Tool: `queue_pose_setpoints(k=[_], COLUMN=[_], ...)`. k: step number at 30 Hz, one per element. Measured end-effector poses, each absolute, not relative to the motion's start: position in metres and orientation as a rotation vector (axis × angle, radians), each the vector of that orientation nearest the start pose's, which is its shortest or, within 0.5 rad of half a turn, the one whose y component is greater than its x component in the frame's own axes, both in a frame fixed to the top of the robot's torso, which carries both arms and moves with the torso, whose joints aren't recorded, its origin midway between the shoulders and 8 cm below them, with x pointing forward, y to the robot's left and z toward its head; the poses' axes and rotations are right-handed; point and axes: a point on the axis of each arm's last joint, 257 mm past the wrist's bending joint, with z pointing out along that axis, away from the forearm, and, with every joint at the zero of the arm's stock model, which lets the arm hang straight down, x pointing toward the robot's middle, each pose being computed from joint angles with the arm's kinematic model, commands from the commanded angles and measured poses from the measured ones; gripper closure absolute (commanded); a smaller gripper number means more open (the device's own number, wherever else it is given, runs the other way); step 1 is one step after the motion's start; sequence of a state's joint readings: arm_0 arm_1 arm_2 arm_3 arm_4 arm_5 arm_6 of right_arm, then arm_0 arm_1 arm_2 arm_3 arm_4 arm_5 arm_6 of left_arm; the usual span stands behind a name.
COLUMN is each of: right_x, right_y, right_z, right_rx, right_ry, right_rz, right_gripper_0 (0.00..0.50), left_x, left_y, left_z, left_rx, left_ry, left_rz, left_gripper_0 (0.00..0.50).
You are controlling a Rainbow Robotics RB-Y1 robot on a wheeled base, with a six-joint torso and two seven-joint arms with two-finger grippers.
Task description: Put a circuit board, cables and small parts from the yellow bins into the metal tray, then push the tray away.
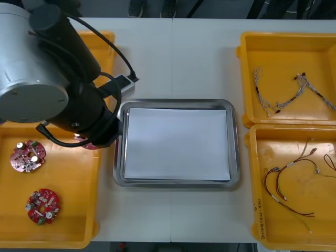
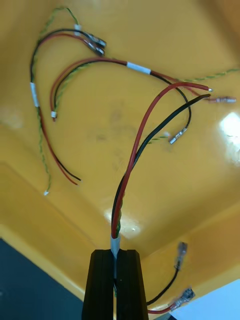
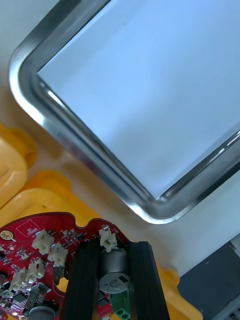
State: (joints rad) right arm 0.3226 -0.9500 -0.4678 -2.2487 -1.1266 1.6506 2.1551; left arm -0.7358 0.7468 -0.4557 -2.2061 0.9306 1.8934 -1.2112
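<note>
Below, the light table [image 1: 178,58] carries the white-lined metal tray [image 1: 233,157]. My left arm [image 1: 58,73] hides most of the red circuit board [image 3: 35,235]. My left gripper [image 3: 115,247] pinches it beside the tray's corner. My right gripper [image 2: 115,255] clamps a red and black cable [image 2: 135,150] above a yellow bin [image 2: 150,30]. The rim print [image 1: 257,210] is illegible.

Light tbl [image 1: 178,58], dark floor [image 1: 220,8] beyond far edge

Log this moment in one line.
left gripper: shut on circuit board beside metal tray | right gripper: shut on red and black cable over yellow bin | placed: nothing
</note>
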Motion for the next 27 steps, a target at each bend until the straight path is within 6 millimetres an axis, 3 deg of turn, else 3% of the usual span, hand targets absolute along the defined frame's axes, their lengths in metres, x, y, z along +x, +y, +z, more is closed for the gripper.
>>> queue_pose_setpoints(k=[6,11,16,22,27], right_x=[0.284,0.291,0.31,0.329,0.33], right_y=[-0.407,-0.402,-0.387,-0.365,-0.343], right_z=[-0.19,-0.172,-0.146,-0.122,-0.125], right_rx=[-1.163,-1.179,-1.083,-1.078,-1.079], right_ry=[2.583,2.582,2.543,2.434,2.428], right_rz=[-0.126,-0.145,-0.172,-0.272,-0.254], right_gripper_0=[0.5,0.5,0.5,0.5,0.5], left_x=[0.397,0.402,0.405,0.408,0.409], left_y=[0.106,0.076,0.054,0.042,0.043], left_z=[-0.166,-0.183,-0.206,-0.232,-0.247], left_rx=[1.033,0.98,0.903,0.919,0.927], left_ry=[2.519,2.534,2.557,2.557,2.564], left_rz=[0.032,-0.001,-0.047,-0.078,-0.064], left_gripper_0=[0.498,0.499,0.499,0.5,0.499])
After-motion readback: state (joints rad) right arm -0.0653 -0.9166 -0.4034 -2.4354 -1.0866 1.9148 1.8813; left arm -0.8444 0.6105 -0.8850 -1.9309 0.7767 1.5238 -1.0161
